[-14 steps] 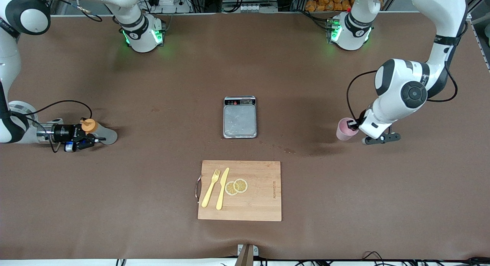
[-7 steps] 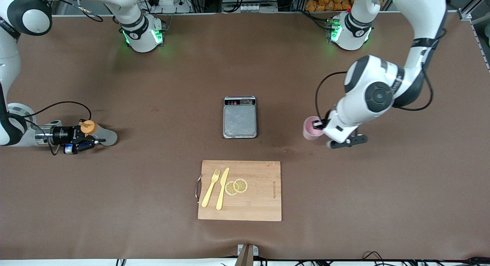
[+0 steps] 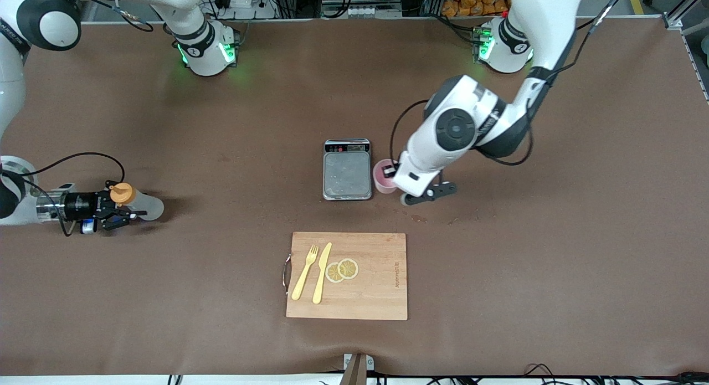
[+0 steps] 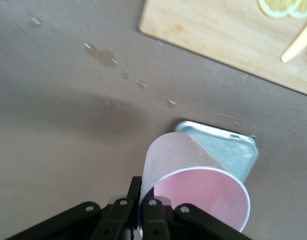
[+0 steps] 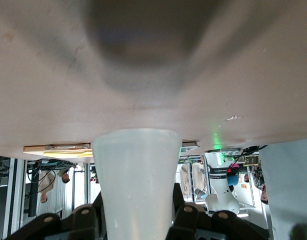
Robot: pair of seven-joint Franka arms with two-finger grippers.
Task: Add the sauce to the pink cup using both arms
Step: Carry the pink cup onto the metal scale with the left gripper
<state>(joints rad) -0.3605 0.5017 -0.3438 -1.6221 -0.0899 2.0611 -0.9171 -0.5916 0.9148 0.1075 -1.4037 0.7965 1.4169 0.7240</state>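
Nearest the front camera you have the wooden cutting board (image 3: 347,276), with a yellow fork (image 3: 305,272) and a yellow knife (image 3: 322,272) lying side by side on it and two lemon slices (image 3: 342,270) just beside the knife. A corner of that board (image 4: 228,35) also shows in the left wrist view.

Farther from the camera than the board, look at your left hand (image 3: 394,171). Its fingers (image 4: 143,212) are pressed together on the rim of the pink cup (image 3: 382,176), pinching the wall where it meets the pink opening (image 4: 196,192). The cup hangs from the hand, tilted, right at the edge of the small kitchen scale (image 3: 347,169), on the side toward the left arm's end of the table; whether cup and scale touch, you cannot tell. The scale's steel plate (image 4: 228,150) shows just past the cup in the left wrist view. A few pale stains (image 4: 106,56) mark the brown table (image 3: 526,252) near this hand.

Your right hand (image 3: 113,212) is low over the table at the right arm's end, well apart from the scale. The sauce bottle (image 3: 135,202) sits between its fingers (image 5: 188,220), its whitish body (image 5: 137,180) filling the gap in the right wrist view. The orange cap (image 3: 122,194) is close to the hand. You cannot tell from these views whether the fingers are squeezing the bottle or standing slightly off it.
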